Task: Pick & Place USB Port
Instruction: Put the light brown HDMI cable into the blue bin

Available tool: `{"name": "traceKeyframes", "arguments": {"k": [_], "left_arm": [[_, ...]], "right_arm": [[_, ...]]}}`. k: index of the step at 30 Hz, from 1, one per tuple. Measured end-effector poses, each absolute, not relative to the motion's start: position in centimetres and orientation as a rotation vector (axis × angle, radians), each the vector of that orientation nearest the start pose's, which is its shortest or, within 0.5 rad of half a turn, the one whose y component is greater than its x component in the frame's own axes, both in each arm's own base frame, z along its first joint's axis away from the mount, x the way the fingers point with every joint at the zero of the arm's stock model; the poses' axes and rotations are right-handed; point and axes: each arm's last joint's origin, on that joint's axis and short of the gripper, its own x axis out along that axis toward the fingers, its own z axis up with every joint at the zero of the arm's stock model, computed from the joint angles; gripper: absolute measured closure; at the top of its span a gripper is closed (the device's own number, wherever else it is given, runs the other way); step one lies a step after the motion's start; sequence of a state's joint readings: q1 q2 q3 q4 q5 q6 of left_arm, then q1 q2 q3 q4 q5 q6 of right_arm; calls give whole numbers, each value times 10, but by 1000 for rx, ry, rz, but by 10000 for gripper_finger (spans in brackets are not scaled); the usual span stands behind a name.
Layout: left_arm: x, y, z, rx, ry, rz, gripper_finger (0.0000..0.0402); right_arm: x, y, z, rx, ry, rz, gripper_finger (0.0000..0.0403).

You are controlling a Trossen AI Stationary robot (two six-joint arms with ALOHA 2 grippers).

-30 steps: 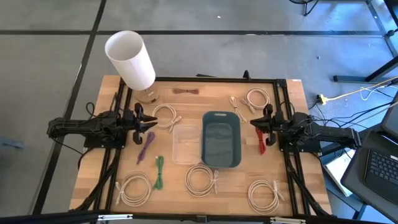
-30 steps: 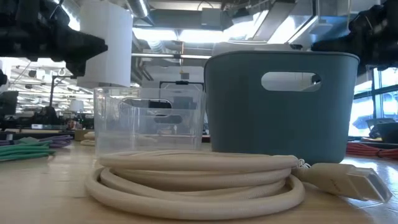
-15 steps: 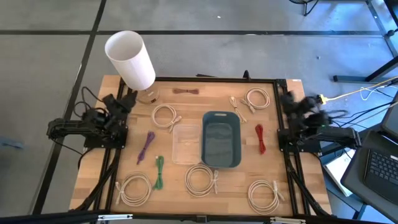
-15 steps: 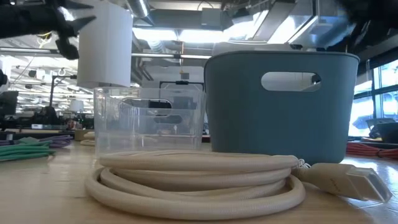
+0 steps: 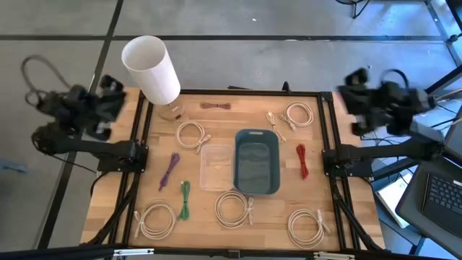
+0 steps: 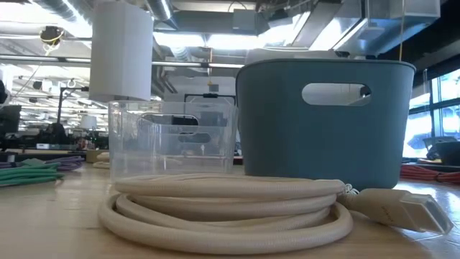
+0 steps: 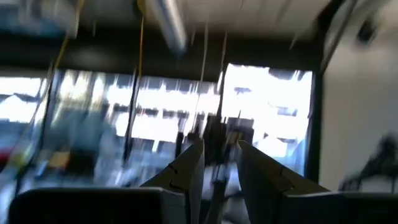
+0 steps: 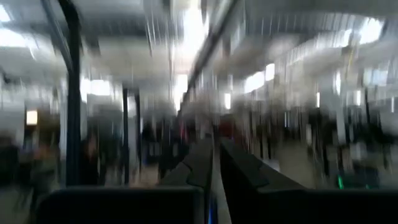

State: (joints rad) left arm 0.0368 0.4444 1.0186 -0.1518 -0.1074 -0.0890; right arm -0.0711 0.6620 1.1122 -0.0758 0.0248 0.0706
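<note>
The left gripper (image 7: 217,163) is raised far left of the blue bin (image 5: 257,161), slightly open, holding nothing. White cable coils (image 5: 232,208) lie around the bin. The right gripper (image 8: 213,163), far right, is nearly closed, empty.

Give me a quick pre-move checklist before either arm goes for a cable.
1. Left gripper empty: ok, small gap between its fingers, nothing in it.
2. Right gripper empty: ok, fingers nearly together, nothing between them.
3. Both arms off the table: ok, raised outside its left and right edges.
4. Blue-grey plastic bin upright, open: ok.
5. Clear plastic container beside the bin: ok, on its left.
6. Cables reachable: ok, red cable right of the bin, purple cable left of the container.
</note>
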Motion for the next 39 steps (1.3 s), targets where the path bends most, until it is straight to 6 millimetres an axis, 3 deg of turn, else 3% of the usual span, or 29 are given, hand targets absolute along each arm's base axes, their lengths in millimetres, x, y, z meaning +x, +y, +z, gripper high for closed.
{"name": "traceKeyframes", "arguments": {"k": [3, 7, 10, 14, 18, 21, 25, 29, 36, 39], "left_arm": [[68, 8, 459, -101, -122, 223, 315], [102, 11, 466, -116, 179, 306, 320], [123, 13, 458, -102, 349, 373, 325], [141, 16, 442, -126, 513, 459, 332], [160, 17, 433, -94, 589, 501, 338], [171, 19, 429, -19, 618, 523, 341], [178, 20, 426, 24, 642, 565, 343], [179, 21, 426, 27, 637, 566, 343], [182, 20, 432, 42, 574, 546, 345], [183, 20, 433, 48, 567, 534, 346]], "right_arm": [[120, -11, 462, 130, -21, -149, 368], [138, -17, 448, 177, 384, -352, 368], [145, -21, 430, 180, 623, -522, 368], [148, -31, 403, 232, 813, -735, 368], [154, -47, 374, 314, 894, -866, 368], [161, -63, 341, 388, 954, -910, 368], [164, -81, 289, 557, 1030, -827, 368], [163, -96, 249, 577, 1060, -756, 368], [169, -123, 229, 453, 1090, -692, 365], [175, -134, 224, 415, 1147, -652, 344]]}}
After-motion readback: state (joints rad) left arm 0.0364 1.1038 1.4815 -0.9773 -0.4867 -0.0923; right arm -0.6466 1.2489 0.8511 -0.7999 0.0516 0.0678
